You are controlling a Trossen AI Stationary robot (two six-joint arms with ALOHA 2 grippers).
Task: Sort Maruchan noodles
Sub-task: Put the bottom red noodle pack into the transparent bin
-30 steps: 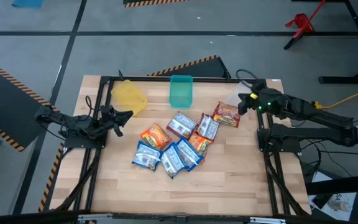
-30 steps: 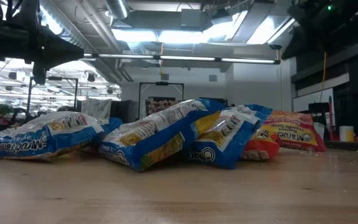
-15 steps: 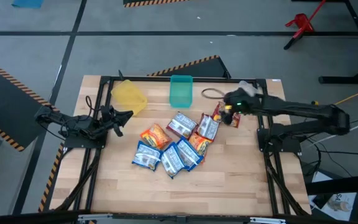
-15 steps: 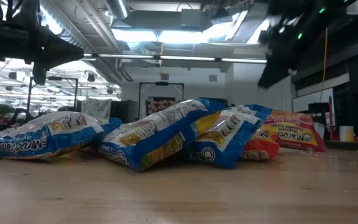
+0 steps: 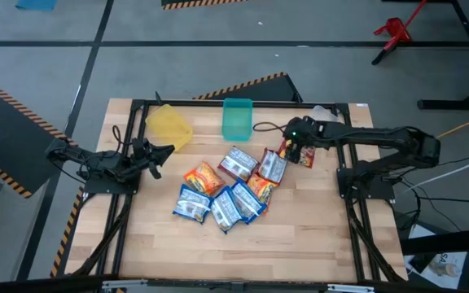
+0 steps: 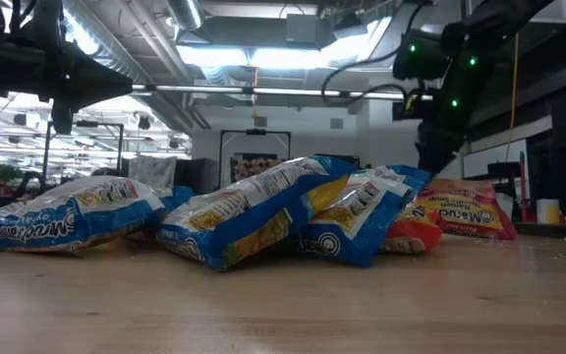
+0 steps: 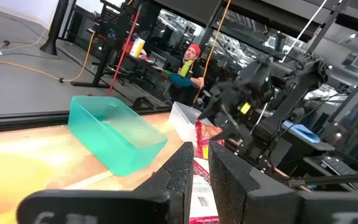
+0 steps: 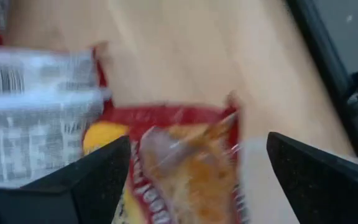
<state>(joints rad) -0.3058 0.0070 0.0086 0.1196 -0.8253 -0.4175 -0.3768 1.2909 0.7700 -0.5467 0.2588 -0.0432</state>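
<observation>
Right gripper (image 8: 191, 168), fingers spread, hovers over a glossy, crinkled red packet (image 8: 179, 155).

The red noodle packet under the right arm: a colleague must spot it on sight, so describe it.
Start at the teal bin at the table's far edge. Toward the right arm, the right end effector hovers open over the red noodle packet, which lies at the pile's edge, reddest of all.

Bright ceiling lights glare in the low view; right wrist view motion-blurred
</observation>
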